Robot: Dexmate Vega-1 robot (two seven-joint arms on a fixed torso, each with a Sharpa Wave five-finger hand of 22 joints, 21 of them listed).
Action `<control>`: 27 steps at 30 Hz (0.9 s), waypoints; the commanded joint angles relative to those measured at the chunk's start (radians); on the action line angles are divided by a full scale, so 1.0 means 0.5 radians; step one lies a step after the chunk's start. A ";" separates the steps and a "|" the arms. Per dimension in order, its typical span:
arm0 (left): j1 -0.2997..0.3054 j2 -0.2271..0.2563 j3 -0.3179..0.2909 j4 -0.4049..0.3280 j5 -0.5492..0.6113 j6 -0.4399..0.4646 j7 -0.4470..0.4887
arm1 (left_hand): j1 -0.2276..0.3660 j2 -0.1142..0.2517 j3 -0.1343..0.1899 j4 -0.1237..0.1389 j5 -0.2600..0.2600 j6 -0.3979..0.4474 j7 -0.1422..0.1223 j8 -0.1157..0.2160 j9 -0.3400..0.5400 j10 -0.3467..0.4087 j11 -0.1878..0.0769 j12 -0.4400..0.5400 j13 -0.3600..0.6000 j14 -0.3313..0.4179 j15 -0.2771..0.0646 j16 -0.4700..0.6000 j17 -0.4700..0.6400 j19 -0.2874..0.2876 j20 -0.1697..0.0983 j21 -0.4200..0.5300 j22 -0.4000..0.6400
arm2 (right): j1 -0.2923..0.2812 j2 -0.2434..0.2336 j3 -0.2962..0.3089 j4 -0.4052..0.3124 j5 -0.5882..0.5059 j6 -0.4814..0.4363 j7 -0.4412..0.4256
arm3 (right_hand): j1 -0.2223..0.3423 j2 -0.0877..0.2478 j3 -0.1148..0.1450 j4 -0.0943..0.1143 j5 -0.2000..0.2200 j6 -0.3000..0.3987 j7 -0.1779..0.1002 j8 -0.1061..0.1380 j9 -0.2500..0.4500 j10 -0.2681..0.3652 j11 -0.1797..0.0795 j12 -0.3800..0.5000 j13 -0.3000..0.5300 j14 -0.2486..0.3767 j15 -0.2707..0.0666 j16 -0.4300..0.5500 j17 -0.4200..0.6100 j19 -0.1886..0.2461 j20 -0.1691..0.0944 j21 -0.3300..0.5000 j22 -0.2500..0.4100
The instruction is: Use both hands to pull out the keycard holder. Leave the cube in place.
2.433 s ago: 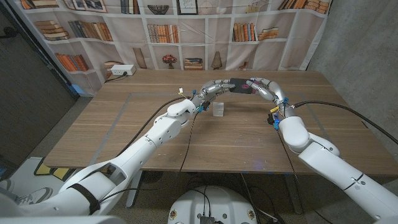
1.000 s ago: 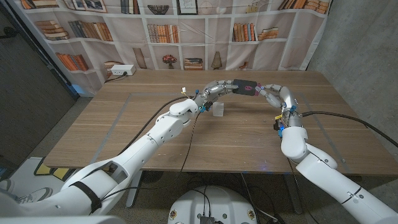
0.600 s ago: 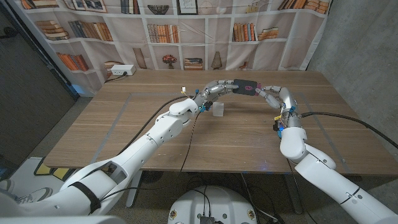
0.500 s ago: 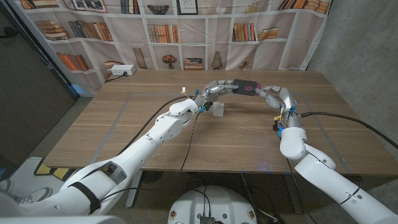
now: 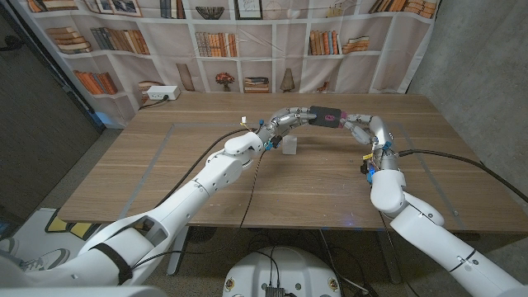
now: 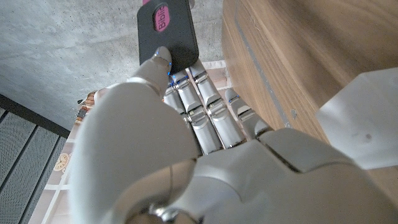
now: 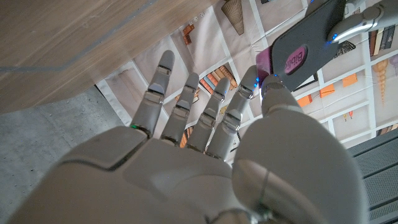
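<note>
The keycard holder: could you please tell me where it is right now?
In the head view the keycard holder is held above the table's far middle, between the left robot hand and right robot hand, behind the cube.

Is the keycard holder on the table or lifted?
Lifted: the keycard holder hangs above the table, pinched between the left hand and the right hand.

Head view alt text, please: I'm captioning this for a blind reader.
Both robot hands, left hand and right hand, hold a flat black keycard holder with a pink label raised over the wooden table. A small clear cube sits on the table below the left hand.
</note>
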 commanded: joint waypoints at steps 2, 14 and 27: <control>-0.003 -0.020 0.001 0.018 -0.003 -0.019 -0.001 | 0.012 0.015 0.024 0.007 0.006 0.096 0.084 0.008 0.006 0.047 -0.041 0.005 0.510 0.001 -0.068 0.010 0.008 -0.008 -0.016 -0.003 0.006 | -0.019 0.031 0.058 0.109 0.090 0.341 0.006 | 0.063 0.055 0.044 0.012 -0.008 -0.027 0.073 0.034 0.040 0.068 -0.001 0.016 0.008 0.035 -0.013 0.001 0.006 0.005 -0.038 0.004 0.009; -0.020 -0.046 0.003 0.054 -0.009 -0.026 -0.007 | 0.008 0.018 0.028 0.010 0.006 0.087 0.081 0.007 0.006 0.048 -0.044 0.007 0.516 0.000 -0.064 0.007 0.007 -0.008 -0.015 -0.003 0.005 | -0.010 -0.052 0.067 0.102 0.072 0.353 0.163 | 0.120 0.140 0.131 0.031 0.012 -0.135 0.237 0.139 0.199 -0.005 0.220 -0.055 0.009 -0.074 0.042 -0.060 0.007 -0.033 -0.056 -0.004 0.014; -0.017 -0.052 -0.002 0.052 -0.007 -0.024 0.015 | 0.008 0.018 0.030 0.009 0.006 0.085 0.083 0.008 0.007 0.041 -0.041 0.004 0.521 0.003 -0.067 0.007 0.008 -0.007 -0.015 -0.002 0.005 | 0.021 -0.104 0.056 0.162 0.048 0.488 0.251 | 0.034 0.247 0.170 0.104 0.071 -0.169 0.174 0.185 0.266 -0.048 0.302 -0.076 0.015 -0.147 0.083 -0.052 0.022 -0.054 -0.040 -0.002 0.019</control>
